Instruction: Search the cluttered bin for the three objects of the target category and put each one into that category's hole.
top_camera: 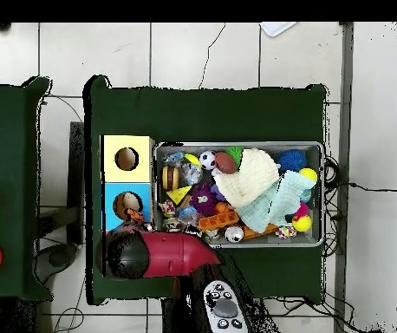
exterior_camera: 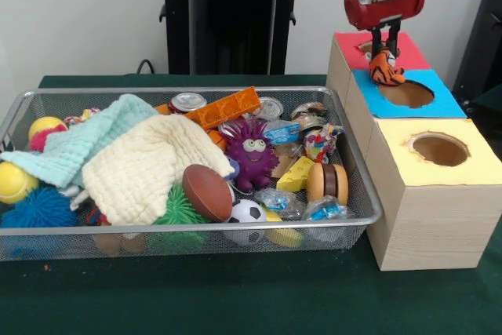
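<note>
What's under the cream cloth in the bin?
A green spiky ball pokes out below the cream cloth, beside the brown football. Anything deeper beneath is covered.

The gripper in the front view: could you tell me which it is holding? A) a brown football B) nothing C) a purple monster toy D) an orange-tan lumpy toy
D: the gripper is shut on an orange-tan lumpy toy, hanging by the red-topped hole and the blue-topped hole.

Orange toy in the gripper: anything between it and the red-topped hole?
Nothing visible. The gripper holds the orange toy over the seam between the red top and blue top, beside the red-topped hole, which looks open.
</note>
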Robot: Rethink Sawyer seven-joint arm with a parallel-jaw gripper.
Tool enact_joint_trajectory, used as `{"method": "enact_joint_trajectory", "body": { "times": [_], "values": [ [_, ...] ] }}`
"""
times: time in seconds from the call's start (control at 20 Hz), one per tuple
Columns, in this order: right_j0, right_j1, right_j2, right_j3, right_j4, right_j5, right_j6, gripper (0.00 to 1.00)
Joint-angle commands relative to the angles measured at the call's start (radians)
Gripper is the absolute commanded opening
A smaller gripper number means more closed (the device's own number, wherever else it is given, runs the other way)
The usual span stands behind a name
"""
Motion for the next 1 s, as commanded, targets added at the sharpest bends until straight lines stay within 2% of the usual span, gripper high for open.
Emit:
{"method": "enact_joint_trajectory", "body": {
  "times": [0.05, 0.1, 0.15, 0.25, 0.45, 1.0],
  "values": [
    [0.027, 0.118, 0.002, 0.064, 0.046, -0.057, 0.260, 0.00],
    [0.031, 0.120, -0.004, 0.061, 0.043, -0.070, 0.255, 0.00],
    [0.036, 0.121, -0.010, 0.059, 0.040, -0.083, 0.251, 1.00],
    [0.037, 0.117, -0.010, 0.056, 0.019, -0.119, 0.241, 1.00],
    [0.051, 0.108, -0.029, 0.017, 0.008, -0.103, 0.220, 1.00],
    [0.043, 0.109, -0.002, -0.072, 0.057, -0.079, 0.210, 1.00]
  ]
}}
